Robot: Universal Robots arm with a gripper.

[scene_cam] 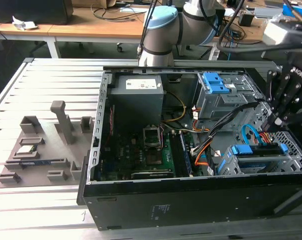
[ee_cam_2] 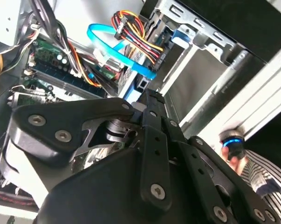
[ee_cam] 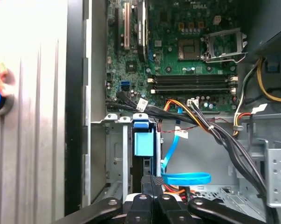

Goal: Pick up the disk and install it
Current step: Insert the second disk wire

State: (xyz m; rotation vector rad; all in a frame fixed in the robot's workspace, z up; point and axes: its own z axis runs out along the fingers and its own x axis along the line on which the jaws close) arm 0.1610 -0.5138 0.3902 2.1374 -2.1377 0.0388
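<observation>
The disk (scene_cam: 258, 150) sits in the lower drive bay of the open computer case (scene_cam: 191, 205), its blue carrier bracket showing at the bay mouth; in the first wrist view the same blue bracket (ee_cam: 143, 140) stands upright in the bay slot. The gripper (scene_cam: 280, 119) hangs just above the disk, black linkage angled down into the case; its fingers are together, with nothing between them. Beside the disk, a blue data cable (ee_cam: 187, 178) loops and a bundle of coloured power wires (ee_cam_2: 135, 35) crosses the bay. Farther from the disk lie the green motherboard (ee_cam: 187, 46) and the grey power-supply box (scene_cam: 137, 97).
</observation>
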